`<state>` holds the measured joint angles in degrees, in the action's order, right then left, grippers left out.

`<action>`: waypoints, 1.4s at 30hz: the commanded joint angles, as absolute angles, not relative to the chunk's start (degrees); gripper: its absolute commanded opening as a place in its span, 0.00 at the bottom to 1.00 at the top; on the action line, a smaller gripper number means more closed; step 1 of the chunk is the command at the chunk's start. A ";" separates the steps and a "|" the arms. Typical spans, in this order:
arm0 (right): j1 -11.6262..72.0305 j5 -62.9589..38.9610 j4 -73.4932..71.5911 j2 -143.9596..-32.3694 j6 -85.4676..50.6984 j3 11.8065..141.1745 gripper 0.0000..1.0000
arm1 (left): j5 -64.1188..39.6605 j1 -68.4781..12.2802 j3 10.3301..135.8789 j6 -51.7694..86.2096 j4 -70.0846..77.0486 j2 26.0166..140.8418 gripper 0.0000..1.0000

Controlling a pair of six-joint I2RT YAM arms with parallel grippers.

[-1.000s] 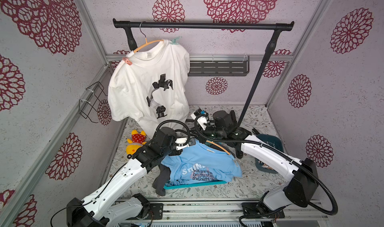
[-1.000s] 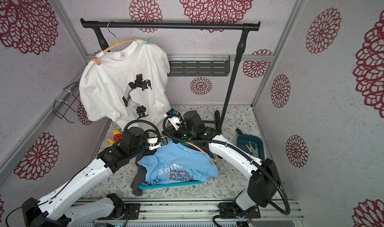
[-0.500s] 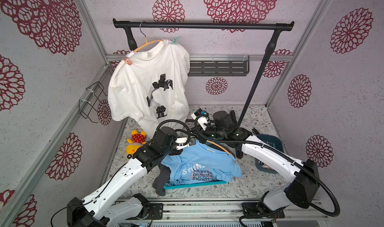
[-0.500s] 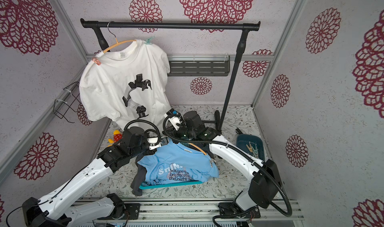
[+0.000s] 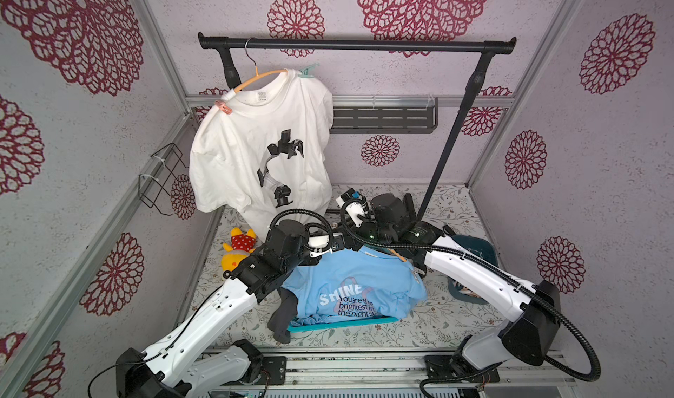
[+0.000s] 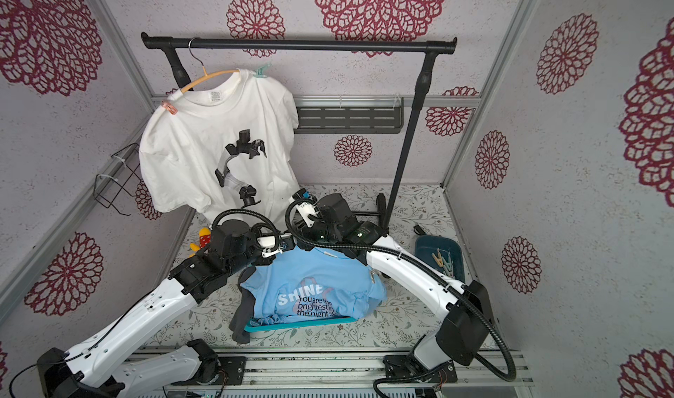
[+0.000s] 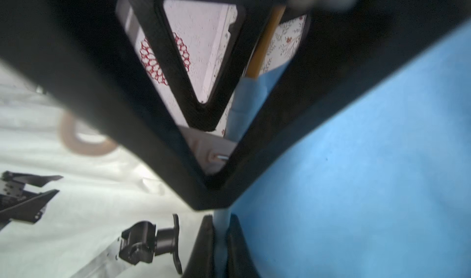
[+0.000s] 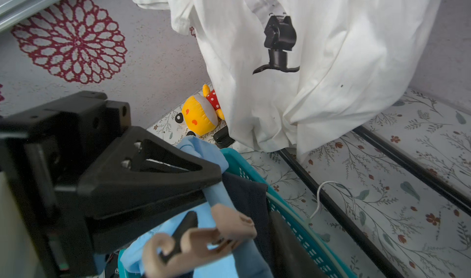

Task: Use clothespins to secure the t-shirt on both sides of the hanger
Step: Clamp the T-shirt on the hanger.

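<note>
Top views: the blue t-shirt (image 5: 350,286) lies heaped over a teal basket (image 5: 339,326) on the tabletop (image 5: 437,316), its far edge raised off the heap and its orange hanger (image 5: 397,256) showing at one side. Hazard: the slack weight of the heap can drag the cloth along the hanger before it is pinned. The spare clothespins (image 6: 443,264) sit in a dark bin (image 6: 425,244), well apart. The white t-shirt (image 5: 255,140) on the rail (image 5: 364,44) already carries a pink pin (image 5: 223,106) and a mint pin (image 5: 308,70). Left wrist view: the left tool (image 7: 220,238) is clamped on a fold of blue cloth. The right tool (image 7: 207,162) stands with jaws parted around the beige clothespin (image 7: 214,149), whose steel spring shows; whether it is pressing the pin cannot be told. Hazard: if the pin shuts on cloth alone and misses the hanger bar, it secures nothing. Right wrist view: the pin is a matte beige plastic clip with a curled tail, blurred by closeness, lying on the blue cloth just beside the left tool's tip. Hazard: a finger drawing back can snag the curl and pull the pin askew.
</note>
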<state>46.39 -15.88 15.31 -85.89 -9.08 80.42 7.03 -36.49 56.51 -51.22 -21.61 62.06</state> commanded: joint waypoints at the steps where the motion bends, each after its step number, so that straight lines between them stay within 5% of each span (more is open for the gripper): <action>1: 46.41 -10.00 17.15 -85.08 -9.57 82.82 0.53 | 8.16 -36.70 56.78 -52.09 -16.05 60.75 0.00; 16: 46.24 -8.55 16.47 -80.85 -8.78 82.96 0.67 | 11.91 -36.70 56.86 -53.33 -16.57 62.77 0.00; 30: 46.27 -8.22 14.15 -75.07 -8.87 77.09 0.62 | 13.13 -36.69 56.85 -53.36 -16.37 63.29 0.00; 42: 46.29 7.24 13.58 -69.02 -9.62 76.42 0.61 | 13.45 -36.72 56.94 -52.90 -16.30 63.42 0.00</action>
<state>46.39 0.08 15.25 -73.01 -9.10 75.99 12.60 -36.97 56.51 -53.30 -18.79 63.40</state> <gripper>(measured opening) 0.613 0.098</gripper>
